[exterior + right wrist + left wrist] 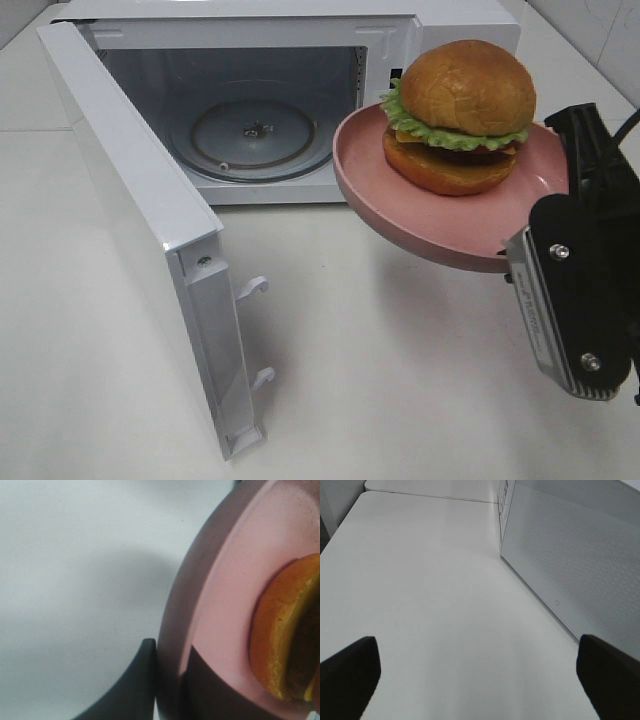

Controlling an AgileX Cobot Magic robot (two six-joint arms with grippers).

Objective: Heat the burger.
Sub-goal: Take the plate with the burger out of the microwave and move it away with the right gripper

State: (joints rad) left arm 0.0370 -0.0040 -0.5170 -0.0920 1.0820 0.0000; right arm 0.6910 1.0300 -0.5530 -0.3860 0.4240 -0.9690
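R gripper (167,680) pinching plate (400,215) rim | burger (462,115) on it | L gripper (477,670) spread

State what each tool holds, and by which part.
Right tool is shut on the pink plate, pinching its rim; the burger rides on it. Left tool is open and holds nothing.

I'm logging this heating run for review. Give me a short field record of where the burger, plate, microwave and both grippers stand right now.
burger: on the pink plate, upright
pink plate: lifted off the table, in front of the microwave opening, slightly tilted
microwave: door swung wide open, glass turntable bare
right gripper: shut on the plate's rim
left gripper: open, holding nothing, over the table beside the microwave door
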